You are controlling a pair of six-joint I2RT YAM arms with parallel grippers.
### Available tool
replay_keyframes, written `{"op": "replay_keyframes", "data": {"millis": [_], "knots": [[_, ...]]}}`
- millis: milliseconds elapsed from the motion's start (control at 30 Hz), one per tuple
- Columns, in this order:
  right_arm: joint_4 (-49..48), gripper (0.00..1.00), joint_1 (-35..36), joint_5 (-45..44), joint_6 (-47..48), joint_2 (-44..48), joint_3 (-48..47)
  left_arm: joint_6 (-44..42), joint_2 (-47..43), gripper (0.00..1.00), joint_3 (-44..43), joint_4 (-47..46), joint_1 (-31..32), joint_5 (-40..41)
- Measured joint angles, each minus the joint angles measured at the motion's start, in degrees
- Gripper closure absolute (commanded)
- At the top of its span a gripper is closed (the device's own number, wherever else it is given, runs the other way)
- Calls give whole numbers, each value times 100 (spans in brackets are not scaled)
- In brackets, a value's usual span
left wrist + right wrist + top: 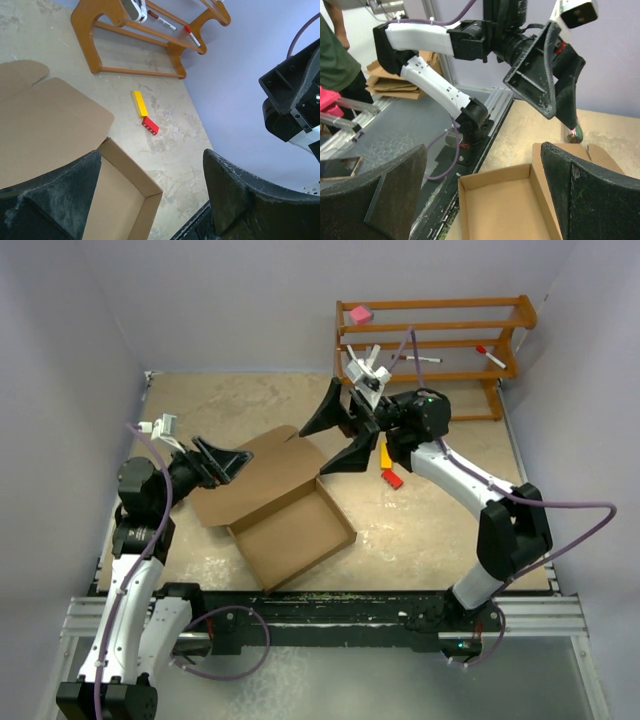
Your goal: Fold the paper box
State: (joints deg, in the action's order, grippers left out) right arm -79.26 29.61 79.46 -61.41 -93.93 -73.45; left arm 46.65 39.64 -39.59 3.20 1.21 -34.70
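The left gripper [225, 465] hangs with its jaws well apart above the 9 o'clock side of the paper box [275, 505]. The right gripper [318, 445] is spread as wide as it goes and holds nothing. It sits just off the box's 1 o'clock corner.

The box lies open on the table [430, 540], between the two arms. Its flat lid flap [262, 468] is at the 11 o'clock end and its walled tray [295, 538] at the 5 o'clock end, so the long axis runs 11 to 5. The hinge crease crosses it from about 8 to 2. Both grippers are at the lid end, and the left looks slightly nearer the lid's middle. I would guess the lid has to swing over toward 5 o'clock.

Beyond the right gripper, at 3 o'clock, a yellow block [140, 103] and a red block [150, 125] lie clear of the box. The wooden rack [440, 340] stands at 1 o'clock.

From above, the left fingers hide part of the lid. The lid's far tabs are cut off in the left wrist view. I cannot tell whether either gripper touches the cardboard.
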Motion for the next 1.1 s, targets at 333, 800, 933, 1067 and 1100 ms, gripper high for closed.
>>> {"op": "replay_keyframes", "data": {"millis": [333,800,933,1067,1100], "knots": [[-640,0,243,632,-13,881,699,-98,-11,14,61,-131,0,-118],[-1108,0,-350,973,-17,483,1283,-686,-87,14,87,125,0,-195],[411,0,-640,433,-4,531,1027,-743,-85,14,87,201,0,-195],[3901,0,-629,-1300,2243,758,107,-793,-63,14,87,221,0,-192],[4376,0,-634,-1644,2800,835,0,-809,-44,14,87,221,0,-192]]}}
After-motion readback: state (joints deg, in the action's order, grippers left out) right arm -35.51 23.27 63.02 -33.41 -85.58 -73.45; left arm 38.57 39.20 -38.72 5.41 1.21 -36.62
